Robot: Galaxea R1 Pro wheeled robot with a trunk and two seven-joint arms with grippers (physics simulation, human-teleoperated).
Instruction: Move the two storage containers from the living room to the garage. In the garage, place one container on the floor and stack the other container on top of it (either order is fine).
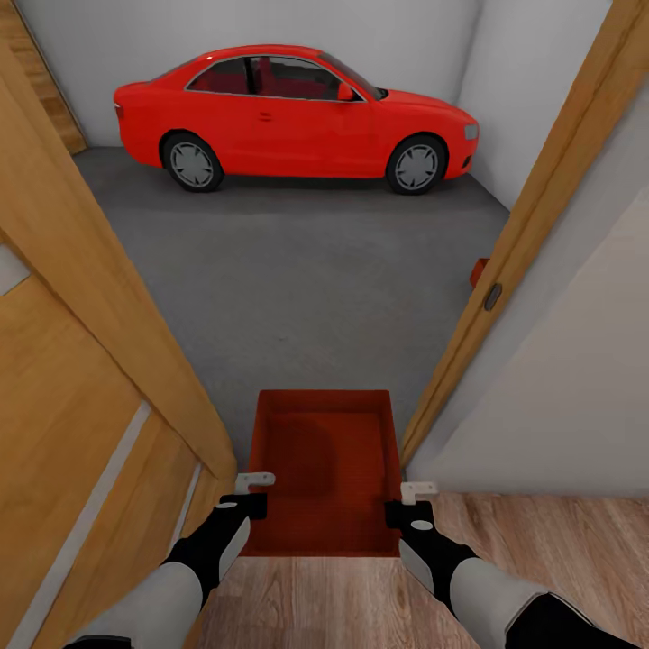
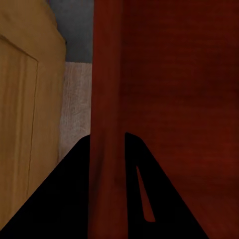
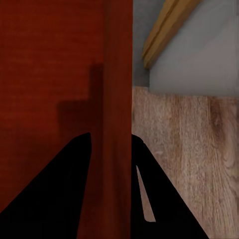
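Observation:
I hold one red-orange storage container (image 1: 324, 460) level in front of me, in the doorway between the wood-plank floor and the garage. My left gripper (image 1: 255, 491) is shut on its left wall and my right gripper (image 1: 417, 500) on its right wall. Each wrist view looks along a wall pinched between dark fingers: the left gripper (image 2: 107, 144) on the container (image 2: 169, 74), the right gripper (image 3: 112, 144) on the container (image 3: 50, 64). A red corner, apparently the other container (image 1: 478, 270), shows on the grey garage floor (image 1: 297, 261), mostly hidden by the door frame.
An orange-brown wooden door (image 1: 81, 379) stands open close on my left. The wooden door frame (image 1: 532, 225) and a white wall are close on my right. A red car (image 1: 297, 117) is parked across the far end of the garage.

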